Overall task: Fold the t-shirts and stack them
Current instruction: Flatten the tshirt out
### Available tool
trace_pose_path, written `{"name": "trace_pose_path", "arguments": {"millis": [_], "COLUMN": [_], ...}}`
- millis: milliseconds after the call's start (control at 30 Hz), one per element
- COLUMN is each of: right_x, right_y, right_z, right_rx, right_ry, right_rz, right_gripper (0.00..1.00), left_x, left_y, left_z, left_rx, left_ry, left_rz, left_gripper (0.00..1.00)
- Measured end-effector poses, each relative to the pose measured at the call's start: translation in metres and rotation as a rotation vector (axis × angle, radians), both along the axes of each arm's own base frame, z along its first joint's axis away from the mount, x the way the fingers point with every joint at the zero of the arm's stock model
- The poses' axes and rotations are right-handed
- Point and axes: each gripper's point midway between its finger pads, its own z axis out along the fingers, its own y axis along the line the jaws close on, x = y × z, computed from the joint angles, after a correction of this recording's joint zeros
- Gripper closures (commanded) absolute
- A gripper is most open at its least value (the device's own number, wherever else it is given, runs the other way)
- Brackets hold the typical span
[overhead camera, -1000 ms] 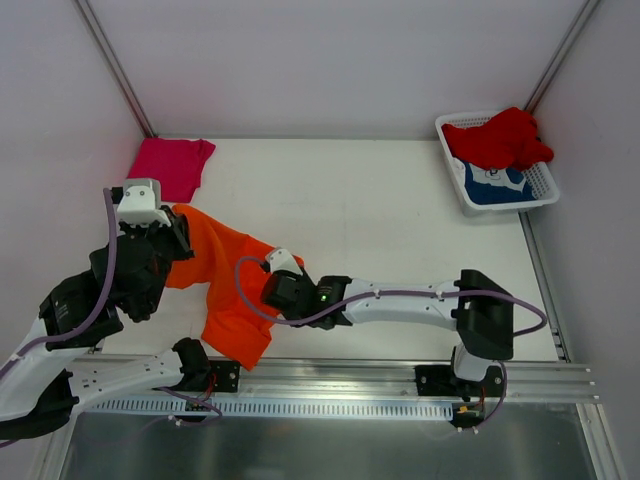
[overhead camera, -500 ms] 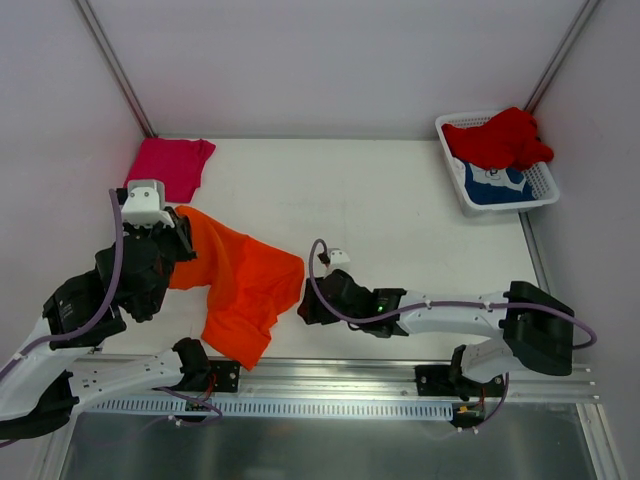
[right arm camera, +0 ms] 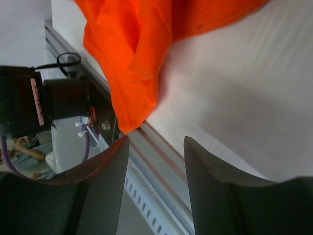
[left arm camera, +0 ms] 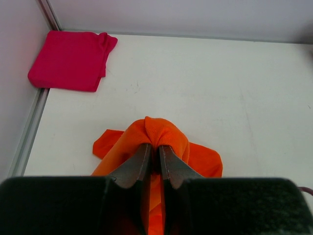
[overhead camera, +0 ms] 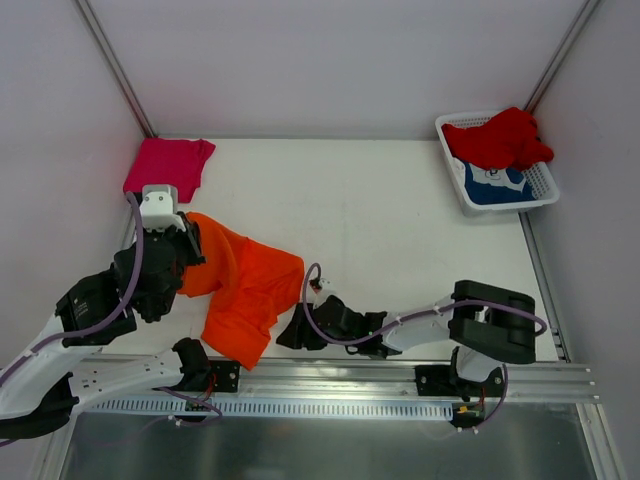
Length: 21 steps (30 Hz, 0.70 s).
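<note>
Left hand (left arm camera: 154, 147) pinches a bunched fold of the orange t-shirt (overhead camera: 245, 290), which sprawls on the worktop (overhead camera: 400, 210) between both hands; right hand (right arm camera: 156, 142) hangs spread, the shirt's near corner (right arm camera: 124, 125) just ahead. Closing there may catch the rail (right arm camera: 146, 166), not cloth, or the small pinch may slip.

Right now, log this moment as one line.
left claw: shut on bright orange cloth t-shirt | right claw: open, empty, beside its near corner

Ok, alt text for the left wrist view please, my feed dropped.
The left gripper pinches a raised fold of the orange t-shirt above the white table. A folded magenta-pink t-shirt lies flat at the far left corner.
</note>
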Motion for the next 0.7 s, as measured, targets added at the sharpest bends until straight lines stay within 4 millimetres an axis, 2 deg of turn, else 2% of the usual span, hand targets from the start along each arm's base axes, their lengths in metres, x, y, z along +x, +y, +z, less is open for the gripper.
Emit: {"name": "trace_pose_path", "arguments": {"millis": [167, 267, 500, 700], "right_x": [-0.030, -0.039, -0.048, -0.060], "right_y": [0.019, 0.028, 0.052, 0.080], "right_z": [-0.014, -0.017, -0.010, 0.007], "right_rx": [0.055, 0.093, 0.163, 0.229], "right_ry": [0.047, 0.058, 0.052, 0.034], "right_rz": [0.061, 0.081, 0.136, 0.226], "right_gripper": [0.48, 0.48, 0.47, 0.47], "left_x": [0.000, 0.000, -0.003, -0.005], "left_y": [-0.004, -0.005, -0.003, -0.001], "left_z": [-0.008, -0.012, -0.015, -0.014], "left_rx": [0.000, -0.001, -0.011, -0.023], "left_ry": [0.016, 0.021, 0.022, 0.018], "left_rz": [-0.009, -0.011, -0.022, -0.030], "left_gripper": [1.00, 1.00, 1.00, 1.00]}}
